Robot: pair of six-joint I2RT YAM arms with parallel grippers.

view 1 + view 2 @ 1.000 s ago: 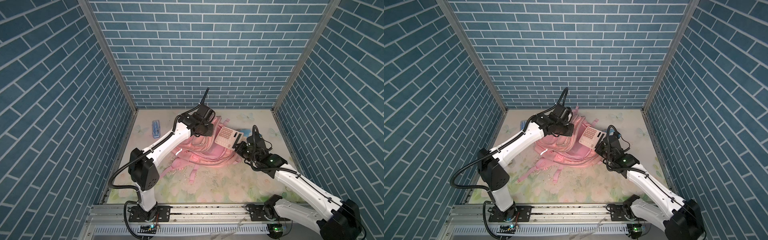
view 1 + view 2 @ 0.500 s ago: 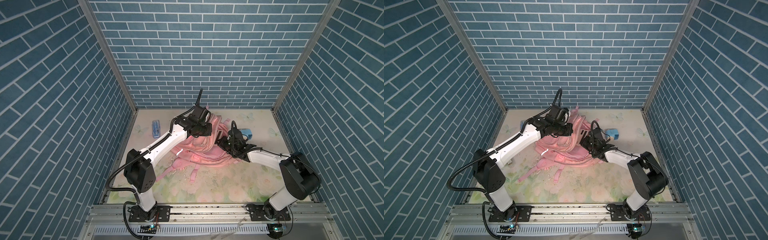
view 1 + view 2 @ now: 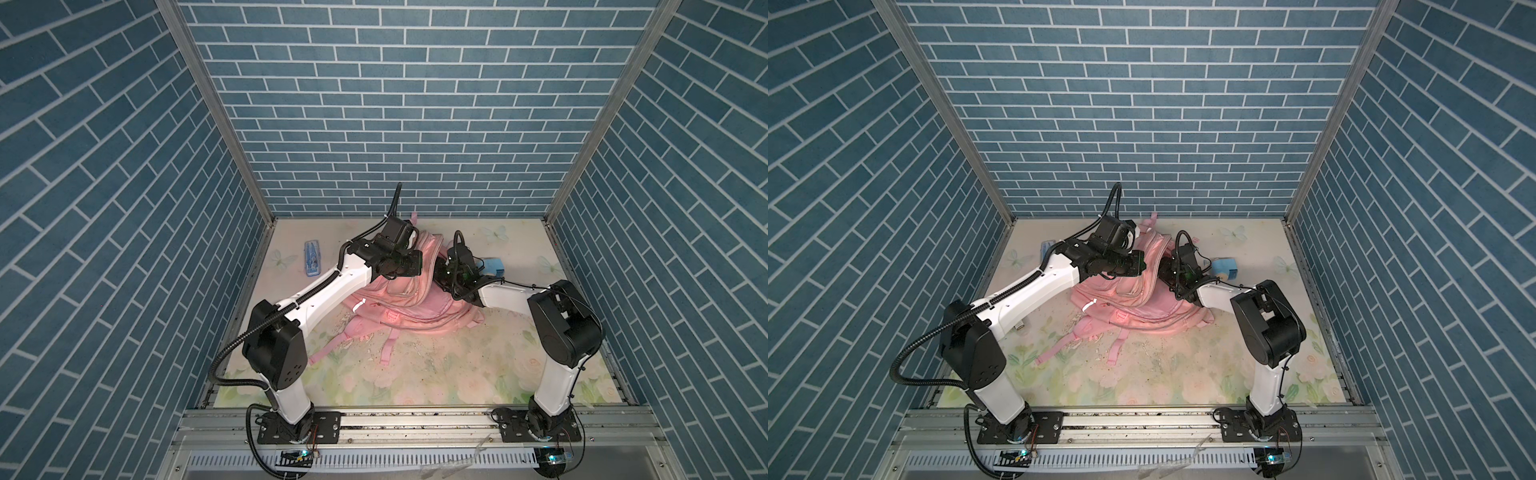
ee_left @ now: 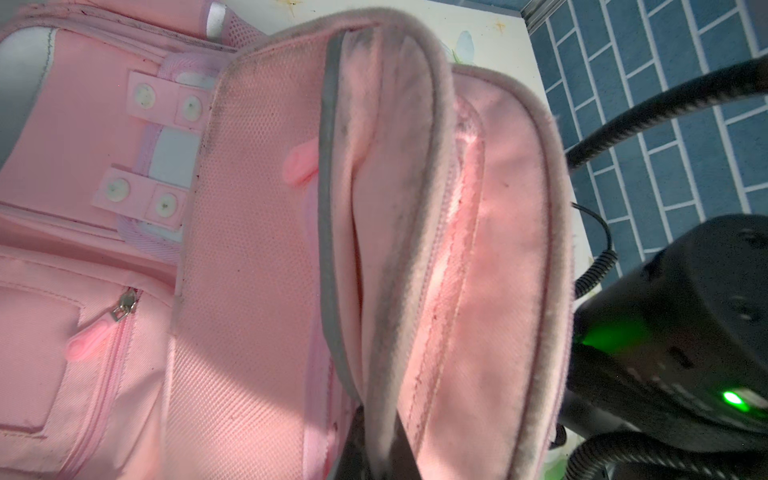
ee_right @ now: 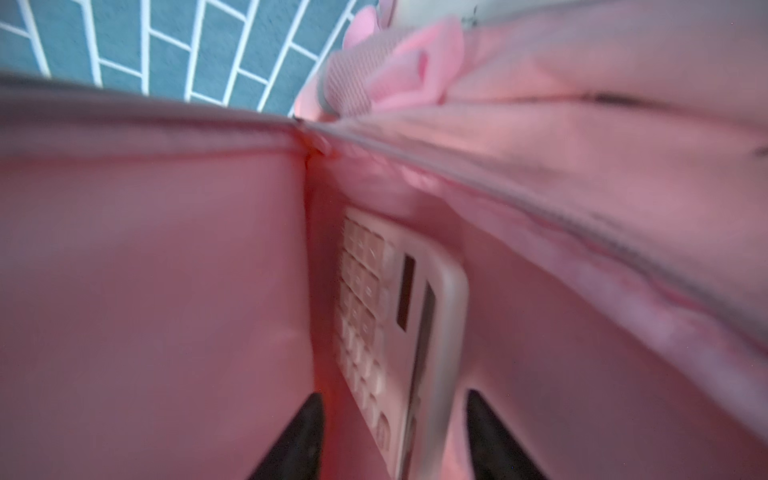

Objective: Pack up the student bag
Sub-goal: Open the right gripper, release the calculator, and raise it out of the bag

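while the left gripper [image 4: 376, 451] pinches the student bag [image 3: 399, 291] rim up, the right gripper [image 5: 392, 395], spread around the calculator [image 5: 390, 299], should pull out straight.

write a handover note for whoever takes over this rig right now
Left gripper: shut on the bag's flap edge, holding the main compartment open.
Right gripper: inside the opening, fingers open on either side of the calculator.
Done: the calculator lies inside the bag.
Left: a blue case at the back left of the table and a blue box just behind the right gripper are both outside the bag, probably next to pack. The bag is not zipped.
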